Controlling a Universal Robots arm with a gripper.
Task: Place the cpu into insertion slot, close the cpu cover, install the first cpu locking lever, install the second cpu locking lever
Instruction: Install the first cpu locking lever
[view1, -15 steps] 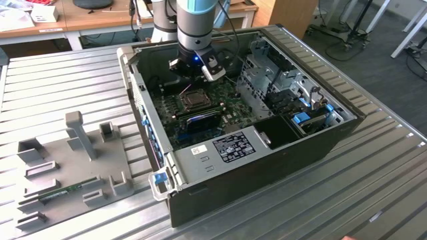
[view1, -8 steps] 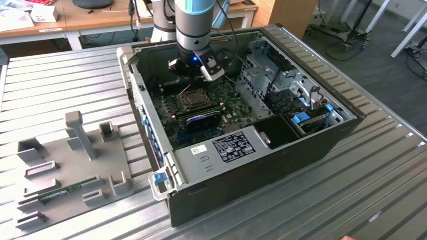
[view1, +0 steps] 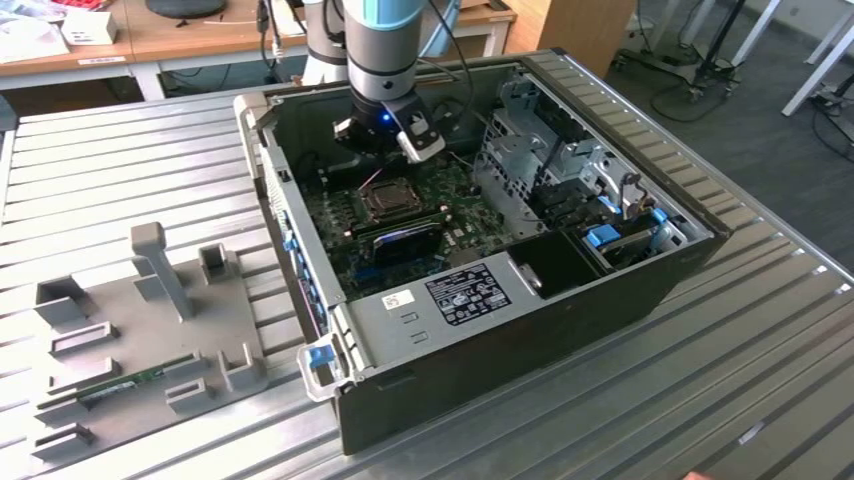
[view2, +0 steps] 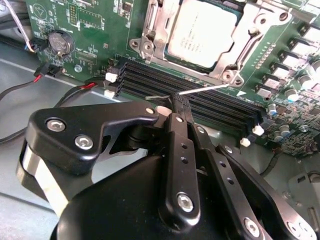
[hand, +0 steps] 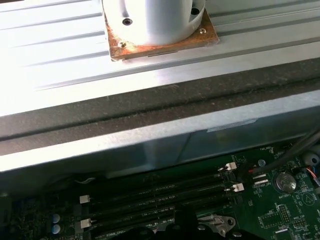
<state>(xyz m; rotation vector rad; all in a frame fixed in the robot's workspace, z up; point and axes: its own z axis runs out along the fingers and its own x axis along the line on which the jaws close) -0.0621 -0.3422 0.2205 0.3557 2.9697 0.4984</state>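
The open computer case (view1: 534, 250) lies on its side on the ribbed metal surface (view1: 120, 170), and inside it the green motherboard (view1: 400, 215) carries the insertion slot (view1: 388, 197), which sits just beside the long black memory slots (view2: 190, 97). In the second wrist view the cpu (view2: 202, 32) lies flat in the slot with its silvery top showing, and the cpu cover (view2: 240, 47) is folded down around it, its metal frame bordering the chip. A thin wire locking lever (view2: 200, 90) stretches across the memory slots right at the tips of the pincer (view2: 180, 107). The pincer's fingers (view2: 180, 150) stand drawn together to a narrow point that reaches the lever; whether they actually clamp the wire I cannot tell. In the exterior view the arm (view1: 380, 60) hangs over the far end of the board, close to the case's back wall, with the drive cage (view1: 547, 150) toward the exterior view's right. A grey fixture tray (view1: 147, 330) rests on the surface at the exterior view's left, well apart from the case, with a small green module (view1: 120, 385) lying in it.
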